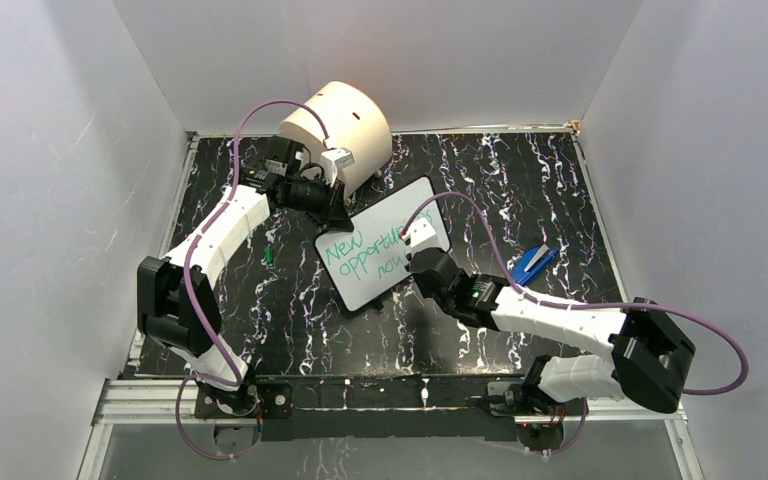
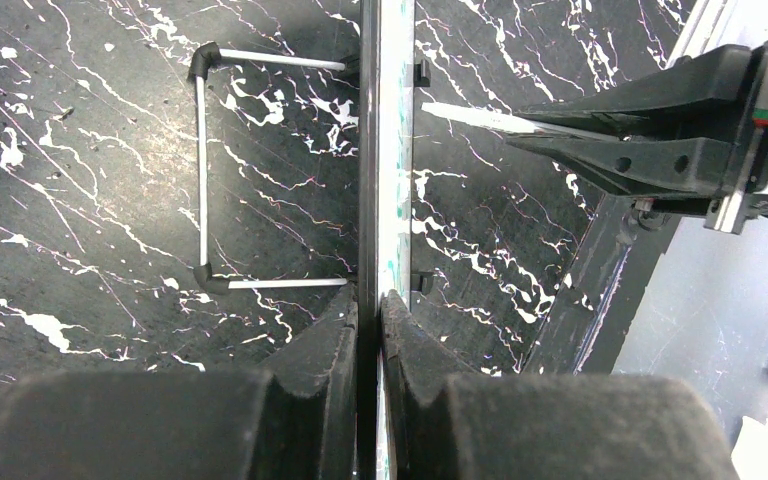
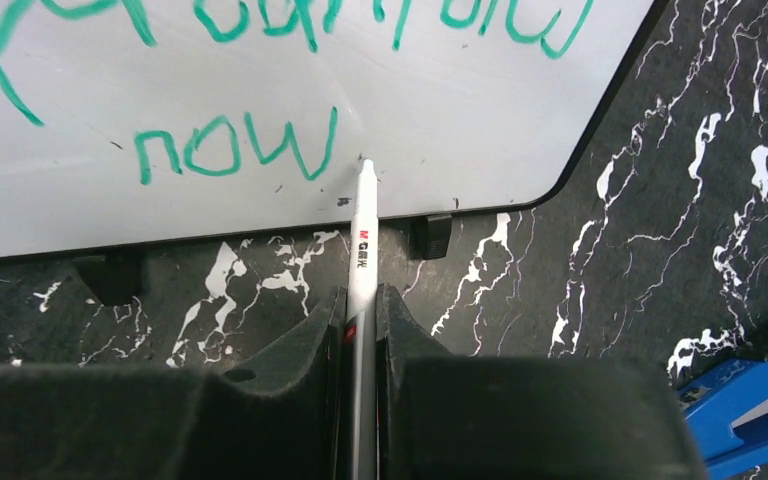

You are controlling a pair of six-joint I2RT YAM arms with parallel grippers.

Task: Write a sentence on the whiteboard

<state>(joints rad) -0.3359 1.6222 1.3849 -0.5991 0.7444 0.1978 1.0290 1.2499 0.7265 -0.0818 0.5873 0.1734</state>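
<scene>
Here the left hand pinches the edge of the small white, black-rimmed whiteboard, propped at the middle of the black marbled desk. Its green handwritten sentence runs to "now" and seems complete or nearly so. The right hand, closed on a slim white marker pen, has the tip near the board just after "now".

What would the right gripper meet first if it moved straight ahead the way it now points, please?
The right gripper holds a slim white marker pen whose tip is just short of the small white black-rimmed whiteboard, just right of the green word "now"; so the board comes first.
</scene>
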